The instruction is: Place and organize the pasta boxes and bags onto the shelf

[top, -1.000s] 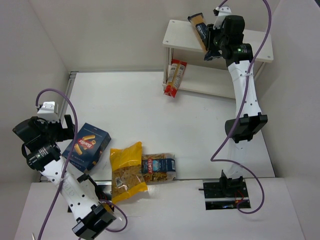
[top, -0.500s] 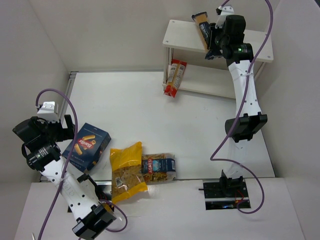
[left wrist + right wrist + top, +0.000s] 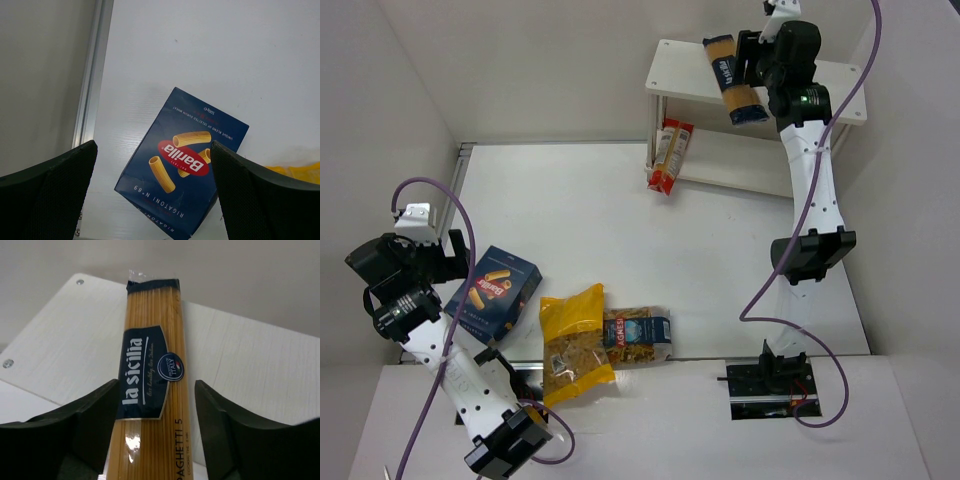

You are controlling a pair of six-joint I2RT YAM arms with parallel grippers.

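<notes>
**Spaghetti on the top tier, jaws apart**

Right gripper [image 3: 156,384]: up at the top board of the white two-tier shelf with thin white legs [image 3: 680,68], jaws parted, clamping nothing. Between its fingers, resting on that board, the long narrow spaghetti pack with the dark blue label [image 3: 150,365] (label facing up, "la sicilia" readable in the wrist view). Clear gap at the right finger. At the left finger, too tight to tell touching from just beside. Seen from above, slanted across the board, near end past the front edge.

On the lower tier, at its left end: the red-and-white narrow pack [image 3: 670,155], one end sticking out over the edge.

Left gripper [image 3: 154,146]: jaws spread wide, hovering above the dark blue cardboard box with the red logo [image 3: 493,292], gripping nothing. Box flat on the white table [image 3: 580,220], near the left wall. Just right of it, the yellow crinkled bag [image 3: 575,340], and against that bag's right side the clear blue-labelled bag [image 3: 638,338].
</notes>
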